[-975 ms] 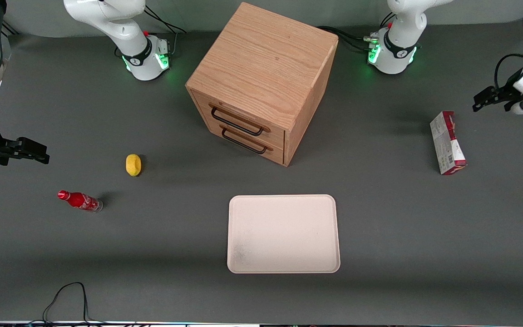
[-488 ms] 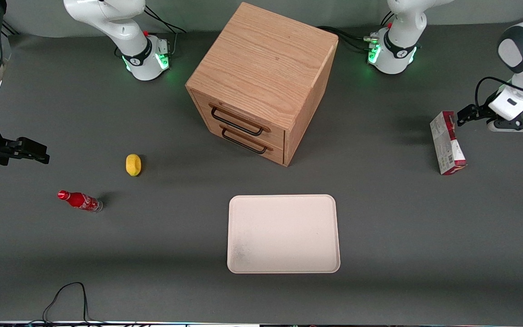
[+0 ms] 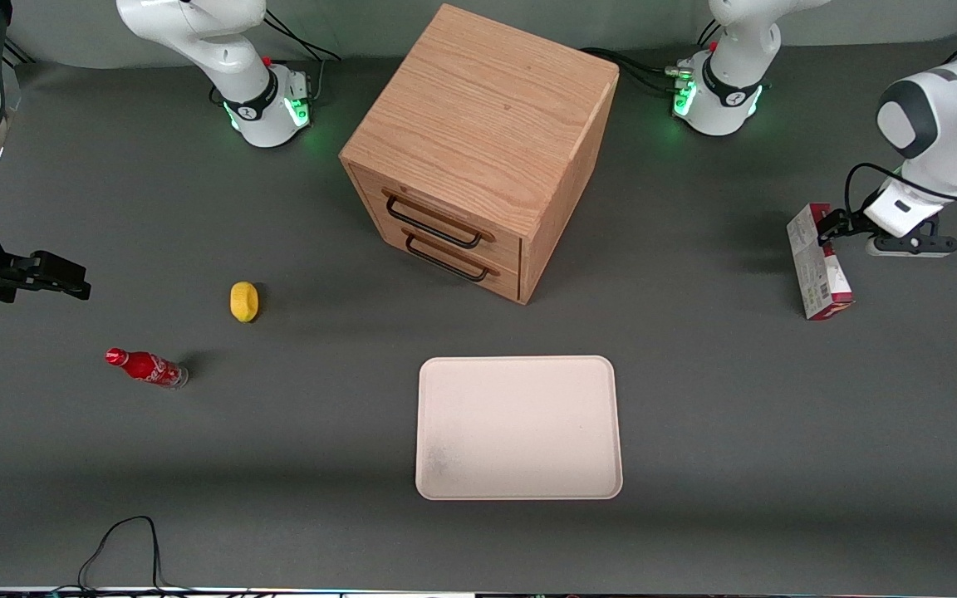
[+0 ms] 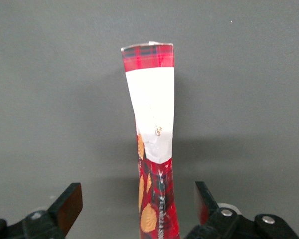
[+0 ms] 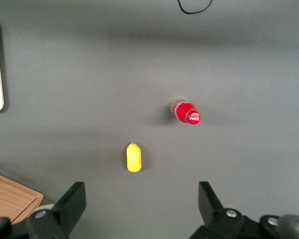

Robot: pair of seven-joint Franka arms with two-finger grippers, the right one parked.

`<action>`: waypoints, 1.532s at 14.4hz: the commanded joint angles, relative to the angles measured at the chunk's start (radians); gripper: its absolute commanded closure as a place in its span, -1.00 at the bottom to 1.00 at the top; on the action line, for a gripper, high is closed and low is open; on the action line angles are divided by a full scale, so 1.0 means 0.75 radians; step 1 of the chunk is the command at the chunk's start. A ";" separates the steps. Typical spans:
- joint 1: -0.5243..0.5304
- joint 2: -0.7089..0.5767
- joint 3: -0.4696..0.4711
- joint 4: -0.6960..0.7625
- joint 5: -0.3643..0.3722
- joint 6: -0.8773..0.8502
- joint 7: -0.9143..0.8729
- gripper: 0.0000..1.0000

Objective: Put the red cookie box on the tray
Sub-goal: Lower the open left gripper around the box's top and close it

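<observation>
Item: red cookie box. Status: not yet lifted. We find it standing on a long thin edge on the table toward the working arm's end, apart from the tray, which carries nothing. By our reckoning the whole of the transfer remains: grasp, lift, carry, set down.

Item: gripper, left arm. We place it low over the box's end farther from the front camera, the carton's narrow red top edge running out between the two fingers.

Fingers: spread wide, one on each side of the box, with table showing between each pad and the carton. Holding nothing; we see no contact on either side. The box sits a little nearer one finger than the other, though close to the midline.

Judgement on the grasp: the carton is thin and pinched-looking at its middle, so we expect it to give somewhat when the fingers close across its broad faces.

Other entries, well away from the fingers: wooden drawer cabinet, yellow lemon-like object, small red cola bottle.
</observation>
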 commanded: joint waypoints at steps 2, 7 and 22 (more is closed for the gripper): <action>-0.008 0.040 -0.001 -0.011 -0.094 0.069 0.006 -1.00; -0.012 0.099 -0.001 -0.019 -0.106 0.136 0.006 -1.00; -0.027 -0.017 -0.009 0.054 -0.106 -0.109 -0.021 1.00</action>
